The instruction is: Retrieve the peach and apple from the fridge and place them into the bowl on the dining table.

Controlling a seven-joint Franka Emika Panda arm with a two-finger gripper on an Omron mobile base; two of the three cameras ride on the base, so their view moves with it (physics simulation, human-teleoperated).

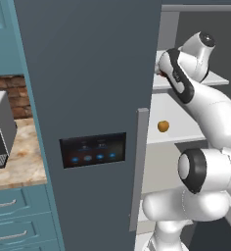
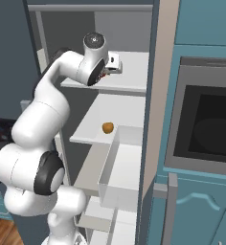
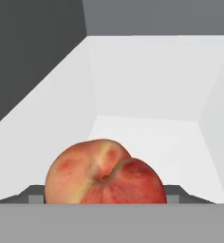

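Note:
The fridge (image 1: pixel 88 73) stands with its right door open and its white shelves (image 2: pixel 129 76) showing. On the upper shelf lies the peach (image 3: pixel 104 173), red and yellow, close up in the hand view. My gripper (image 3: pixel 106 195) reaches onto that shelf (image 2: pixel 114 64), with a dark fingertip tight beside each flank of the peach; contact is hidden. One shelf lower sits a small round orange-brown fruit (image 1: pixel 163 126) (image 2: pixel 107 128), which I take for the apple. The bowl and the dining table are out of view.
A white bin juts out from the inside of the open right door. The shut left fridge door with its black lit panel (image 1: pixel 93 149) is beside my arm. A marbled counter with an appliance (image 1: pixel 0 130) lies left; a built-in oven (image 2: pixel 206 124) is on the right.

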